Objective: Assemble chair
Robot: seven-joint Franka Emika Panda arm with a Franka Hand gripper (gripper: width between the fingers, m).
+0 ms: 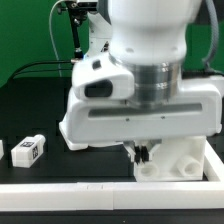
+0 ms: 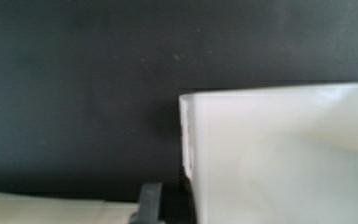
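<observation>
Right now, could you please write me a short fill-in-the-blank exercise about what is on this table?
1. The tabletop is ____ in colour.
2. The small tagged block lies on the exterior view's ____ of the gripper.
3. The backdrop behind the table is ____.
Missing words: black; left; green.

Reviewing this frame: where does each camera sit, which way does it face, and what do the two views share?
Exterior view: off the arm, low beside the table, facing the arm, which fills the middle; its gripper reaches down by the white chair piece.
Wrist view: on the wrist, looking down at the black table; only one dark fingertip shows.
Shared: the table and, apparently, the same white chair piece.
</observation>
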